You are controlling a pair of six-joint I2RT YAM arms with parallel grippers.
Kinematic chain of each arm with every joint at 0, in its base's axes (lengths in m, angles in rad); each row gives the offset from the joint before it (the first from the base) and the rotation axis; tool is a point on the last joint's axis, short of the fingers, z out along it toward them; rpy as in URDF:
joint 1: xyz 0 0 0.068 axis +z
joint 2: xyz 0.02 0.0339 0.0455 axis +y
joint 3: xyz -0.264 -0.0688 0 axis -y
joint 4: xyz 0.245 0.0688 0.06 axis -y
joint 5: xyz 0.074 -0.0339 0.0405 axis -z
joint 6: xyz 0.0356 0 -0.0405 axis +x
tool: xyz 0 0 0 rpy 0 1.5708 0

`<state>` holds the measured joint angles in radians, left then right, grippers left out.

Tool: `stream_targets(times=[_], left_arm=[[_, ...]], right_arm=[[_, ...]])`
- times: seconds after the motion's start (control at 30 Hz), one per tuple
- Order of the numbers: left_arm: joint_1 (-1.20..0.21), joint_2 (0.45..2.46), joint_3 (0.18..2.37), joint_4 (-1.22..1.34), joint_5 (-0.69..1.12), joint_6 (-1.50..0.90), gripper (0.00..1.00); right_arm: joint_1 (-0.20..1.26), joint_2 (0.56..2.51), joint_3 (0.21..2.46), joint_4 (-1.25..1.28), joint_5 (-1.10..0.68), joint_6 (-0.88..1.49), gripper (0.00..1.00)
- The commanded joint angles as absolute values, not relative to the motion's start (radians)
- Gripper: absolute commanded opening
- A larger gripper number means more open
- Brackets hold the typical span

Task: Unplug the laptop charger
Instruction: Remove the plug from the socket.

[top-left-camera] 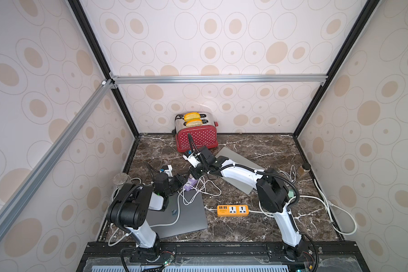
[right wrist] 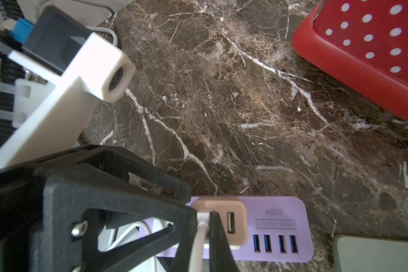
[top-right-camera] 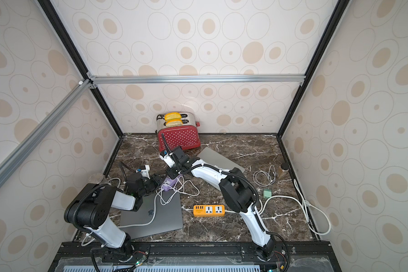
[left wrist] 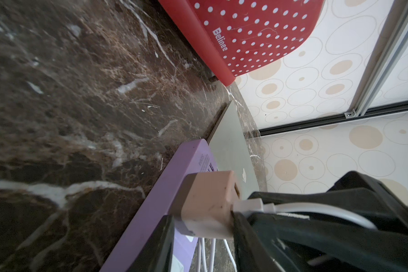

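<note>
The laptop charger is a pink brick (left wrist: 207,200) (right wrist: 222,205) plugged into a purple power strip (left wrist: 165,183) (right wrist: 280,212) (top-left-camera: 190,184). Its white cable connector (left wrist: 247,205) sticks out of the brick's outer face. My right gripper (right wrist: 204,214) (top-left-camera: 196,173) is shut on that connector, right at the brick. My left gripper (left wrist: 203,216) (top-left-camera: 183,179) straddles the brick: one finger lies against the strip, the other touches the brick's outer face. The white cable (top-left-camera: 178,212) runs across a dark grey laptop (top-left-camera: 186,219).
A red dotted toaster (top-left-camera: 196,136) stands at the back wall. A silver laptop (top-left-camera: 240,164) lies under my right arm. An orange power strip (top-left-camera: 232,210) sits in the middle front. Thin white cables (top-left-camera: 205,188), a jar (top-left-camera: 304,169) and a green box (top-right-camera: 267,193) lie around.
</note>
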<state>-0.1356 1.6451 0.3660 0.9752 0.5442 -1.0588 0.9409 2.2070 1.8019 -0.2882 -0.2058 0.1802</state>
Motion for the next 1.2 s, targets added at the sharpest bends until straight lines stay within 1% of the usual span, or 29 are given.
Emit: stream_targets(times=[0.0,0.2,0.43,0.73,0.93,1.03,1.1,1.17], left_arm=[[-0.138,1.629,0.392,0.799,0.520,-1.010,0.43],[-0.140,1.680,0.408,0.761,0.520,-1.034,0.43],[-0.139,1.784,0.410,0.820,0.545,-1.074,0.41],[-0.138,1.794,0.438,0.725,0.540,-1.043,0.40],[-0.138,1.805,0.442,0.706,0.536,-1.031,0.40],[-0.138,1.813,0.443,0.703,0.534,-1.031,0.39],[-0.139,1.815,0.442,0.697,0.532,-1.027,0.39],[-0.138,1.816,0.442,0.683,0.531,-1.022,0.39]], right_arm=[[0.956,2.212,1.809,-0.359,-0.255,0.187,0.00],[0.957,2.203,1.812,-0.365,-0.245,0.176,0.00],[0.963,2.203,1.847,-0.415,-0.195,0.143,0.00],[0.988,2.235,1.927,-0.495,-0.116,0.103,0.00],[0.993,2.261,1.988,-0.552,-0.066,0.094,0.00],[0.994,2.255,1.984,-0.544,-0.048,0.103,0.00],[0.993,2.241,1.966,-0.513,-0.056,0.125,0.00],[0.982,2.223,1.942,-0.467,-0.125,0.162,0.00]])
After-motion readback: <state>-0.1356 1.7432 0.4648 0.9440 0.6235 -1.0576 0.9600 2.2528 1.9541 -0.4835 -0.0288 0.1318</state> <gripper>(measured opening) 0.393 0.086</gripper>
